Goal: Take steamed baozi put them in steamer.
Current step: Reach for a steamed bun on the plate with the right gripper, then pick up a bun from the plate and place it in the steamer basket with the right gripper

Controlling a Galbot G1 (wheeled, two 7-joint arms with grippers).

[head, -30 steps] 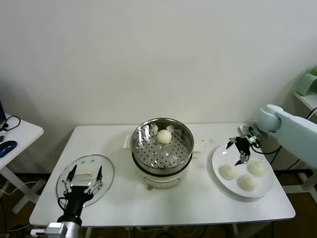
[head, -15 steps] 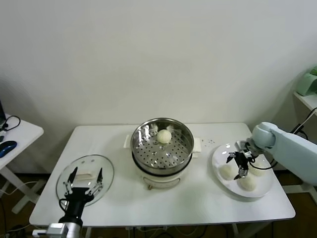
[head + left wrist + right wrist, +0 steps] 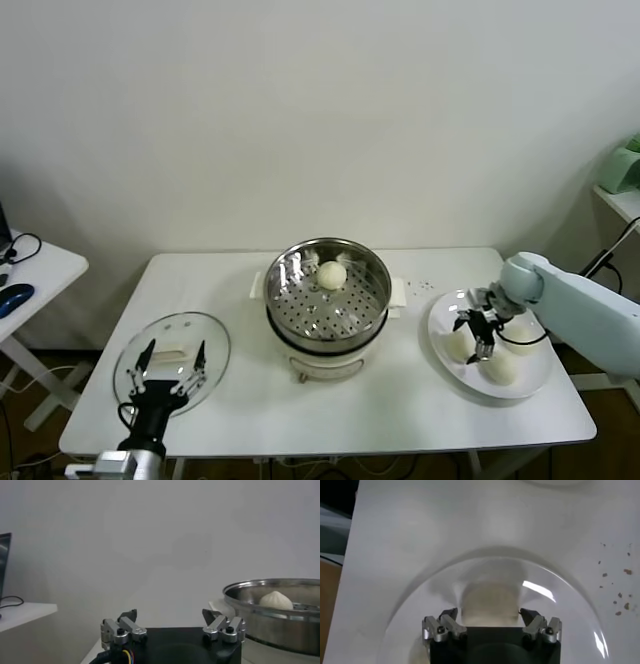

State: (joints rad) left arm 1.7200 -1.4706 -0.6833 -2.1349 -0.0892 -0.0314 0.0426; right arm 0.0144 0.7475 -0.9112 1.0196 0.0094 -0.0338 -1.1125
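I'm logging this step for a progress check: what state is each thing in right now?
Steamer: uncovered, one baozi inside.
Glass lid: off, lying on the table.
Plate: holds three baozi.
Right gripper: open, straddling a baozi on the plate.
Left gripper: open, idle above the lid.

Steamer [image 3: 327,290]: polished stainless steel, mirror-bright walls, perforated floor; base glossy white plastic.
Baozi [image 3: 332,274]: matt off-white dough, smooth skin; same finish on those on the plate.
Plate [image 3: 440,352]: glossy white, glazed look, catching highlights.
Lid [image 3: 172,356]: clear glass, shiny.
Table [image 3: 240,400]: smooth white top, faint sheen, a few brown crumbs.
Right gripper [image 3: 491,618]: black matt body, bare-metal finger mounts.
Left gripper [image 3: 170,619]: same make and finish.
Wall: matt white.
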